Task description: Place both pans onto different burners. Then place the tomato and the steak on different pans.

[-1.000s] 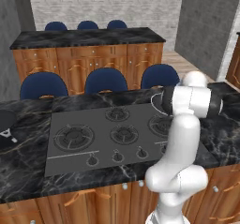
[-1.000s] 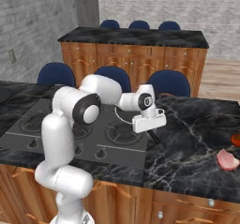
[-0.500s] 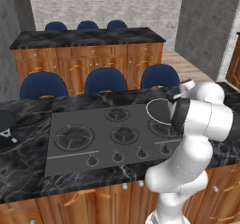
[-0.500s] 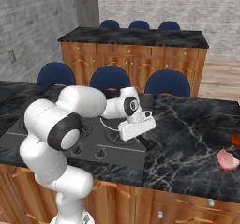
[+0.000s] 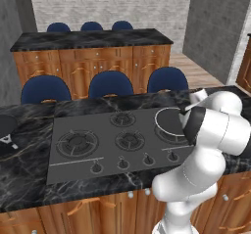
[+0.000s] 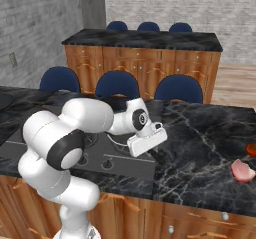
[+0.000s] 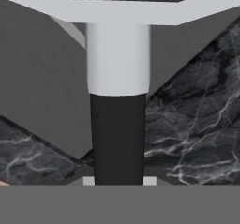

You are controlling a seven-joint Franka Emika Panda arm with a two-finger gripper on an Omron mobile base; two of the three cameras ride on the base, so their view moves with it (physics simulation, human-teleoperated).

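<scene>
No writing showed anywhere. My gripper (image 6: 148, 144) closed on the handle (image 7: 117, 101), a pale silvery tube turning matte black, of the grey pan (image 5: 169, 121), whose round silvery rim hung above the right burner of the flat grey cooktop (image 5: 83, 162). The pink oval steak (image 6: 242, 170) and red tomato (image 6: 252, 148) lay on veined black marble counter (image 6: 200, 148). The skillet (image 5: 7, 126) sat far left.

Kitchen: gas cooktop (image 5: 98, 145), marble counters (image 6: 210, 133), wooden cabinets (image 5: 93, 61).

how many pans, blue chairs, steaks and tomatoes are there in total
pans: 2
blue chairs: 6
steak: 1
tomato: 1
total: 10
</scene>
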